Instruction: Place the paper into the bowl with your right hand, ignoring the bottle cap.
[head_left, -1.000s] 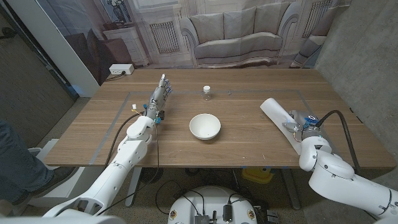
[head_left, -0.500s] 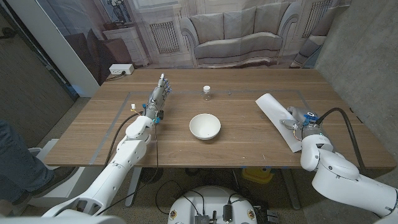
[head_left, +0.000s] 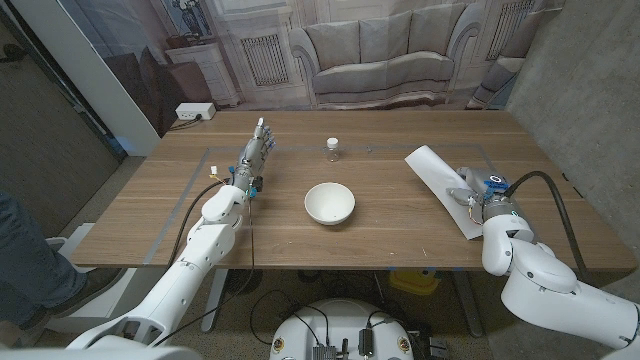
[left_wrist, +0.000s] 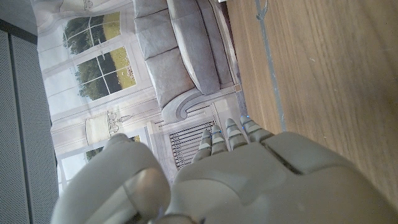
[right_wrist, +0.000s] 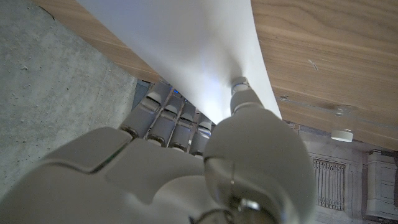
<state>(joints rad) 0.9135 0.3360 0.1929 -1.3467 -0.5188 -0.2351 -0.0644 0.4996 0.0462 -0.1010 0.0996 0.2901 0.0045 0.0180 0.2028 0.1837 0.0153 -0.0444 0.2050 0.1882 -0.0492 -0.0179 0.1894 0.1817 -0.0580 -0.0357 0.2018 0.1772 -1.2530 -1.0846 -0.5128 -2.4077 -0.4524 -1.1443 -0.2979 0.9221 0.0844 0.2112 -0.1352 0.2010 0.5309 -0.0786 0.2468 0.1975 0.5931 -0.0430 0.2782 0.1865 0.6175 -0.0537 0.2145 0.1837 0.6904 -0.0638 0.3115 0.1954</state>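
Note:
A white sheet of paper (head_left: 440, 185) is held above the table's right side by my right hand (head_left: 472, 194). In the right wrist view the paper (right_wrist: 186, 43) is pinched between the thumb and the fingers (right_wrist: 168, 115) of my right hand (right_wrist: 205, 155). A white bowl (head_left: 329, 203) stands in the middle of the table, well left of the paper. A small bottle cap (head_left: 332, 146) sits behind the bowl. My left hand (head_left: 256, 154) stands at the table's left with straight fingers, holding nothing; the left wrist view shows its back (left_wrist: 249, 180).
The wooden table (head_left: 380, 235) has a thin taped rectangle outline on it. A concrete wall stands close on the right. A person's leg (head_left: 30, 260) shows at the left edge. Bare wood lies between the bowl and the paper.
My right hand has lifted the paper and carried it a little to the left, towards the bowl. The left hand, bowl and cap have stayed still.

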